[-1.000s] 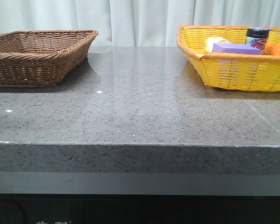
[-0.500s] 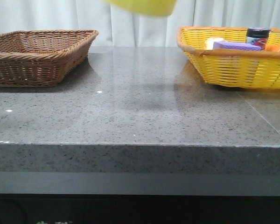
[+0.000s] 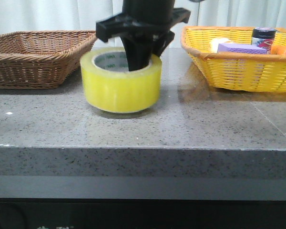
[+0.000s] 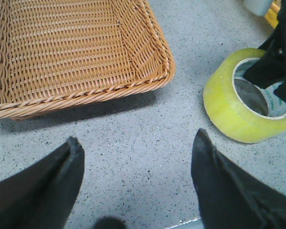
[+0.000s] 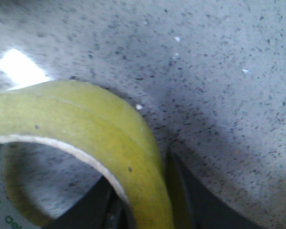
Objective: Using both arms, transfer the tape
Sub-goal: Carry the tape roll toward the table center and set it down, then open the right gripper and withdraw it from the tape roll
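The tape [image 3: 121, 86], a wide yellow roll with a white core and green lettering, lies flat in the middle of the grey table [image 3: 205, 124], touching it or just above it. My right gripper [image 3: 142, 61] comes down from above and is shut on the roll's far wall, one finger inside the core and one outside. In the right wrist view the tape [image 5: 100, 124] fills the lower left, pinched by the right gripper [image 5: 152, 205]. My left gripper [image 4: 138, 140] is open and empty over bare table, with the tape [image 4: 229, 109] off to one side. It does not show in the front view.
A brown wicker basket [image 3: 38, 57] stands at the back left, also in the left wrist view [image 4: 76, 52]. A yellow basket [image 3: 238, 67] at the back right holds a purple block [image 3: 240, 48], a dark-lidded jar [image 3: 263, 36] and other items. The table's front edge is near.
The right gripper has come down into view with the tape, from above the frame to the tabletop. One second ago only the tape's lower edge showed.
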Robot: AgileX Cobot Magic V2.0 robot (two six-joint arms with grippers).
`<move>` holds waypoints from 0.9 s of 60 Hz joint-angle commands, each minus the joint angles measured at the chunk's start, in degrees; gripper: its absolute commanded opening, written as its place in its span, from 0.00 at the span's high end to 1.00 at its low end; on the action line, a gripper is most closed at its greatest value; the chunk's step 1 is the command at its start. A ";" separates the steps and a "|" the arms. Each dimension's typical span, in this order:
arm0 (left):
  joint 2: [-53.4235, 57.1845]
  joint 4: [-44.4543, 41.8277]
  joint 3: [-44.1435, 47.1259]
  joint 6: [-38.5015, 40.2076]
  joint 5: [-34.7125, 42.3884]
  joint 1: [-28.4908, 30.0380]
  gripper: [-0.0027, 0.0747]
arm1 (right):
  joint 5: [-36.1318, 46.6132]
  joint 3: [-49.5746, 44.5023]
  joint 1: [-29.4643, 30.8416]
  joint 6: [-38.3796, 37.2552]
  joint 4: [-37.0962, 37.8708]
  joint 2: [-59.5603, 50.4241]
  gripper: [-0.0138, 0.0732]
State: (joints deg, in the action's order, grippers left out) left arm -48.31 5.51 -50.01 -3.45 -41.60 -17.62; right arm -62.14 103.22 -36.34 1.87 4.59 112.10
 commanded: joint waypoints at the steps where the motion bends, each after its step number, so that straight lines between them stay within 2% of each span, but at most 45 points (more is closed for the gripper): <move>1: 0.22 0.77 -1.96 -0.01 3.86 -0.55 0.36 | 3.09 1.87 0.18 0.07 2.22 -3.13 0.65; 6: 0.22 0.77 -1.96 -0.01 3.86 -0.55 0.36 | 4.12 1.87 0.18 0.07 2.22 -3.13 0.57; 11: 0.22 0.77 -1.96 -0.01 3.86 -0.55 0.36 | 5.31 1.87 0.18 -0.09 2.22 -3.13 0.40; 17: 0.22 0.77 -1.96 -0.01 3.86 -0.55 0.36 | 6.64 1.87 0.38 -0.76 2.22 -3.63 0.29; 36: 0.22 0.77 -1.96 -0.01 3.86 -0.55 0.36 | 7.71 -0.34 2.61 -2.49 0.74 -13.64 0.28; 54: 0.22 0.77 -1.96 -0.01 3.86 -0.55 0.36 | 18.86 -22.95 8.66 -2.49 -6.88 -36.12 0.28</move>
State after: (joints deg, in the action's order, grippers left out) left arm -48.31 5.51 -50.01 -3.45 -41.60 -17.62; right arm -49.79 85.27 -29.49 -0.61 0.00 84.38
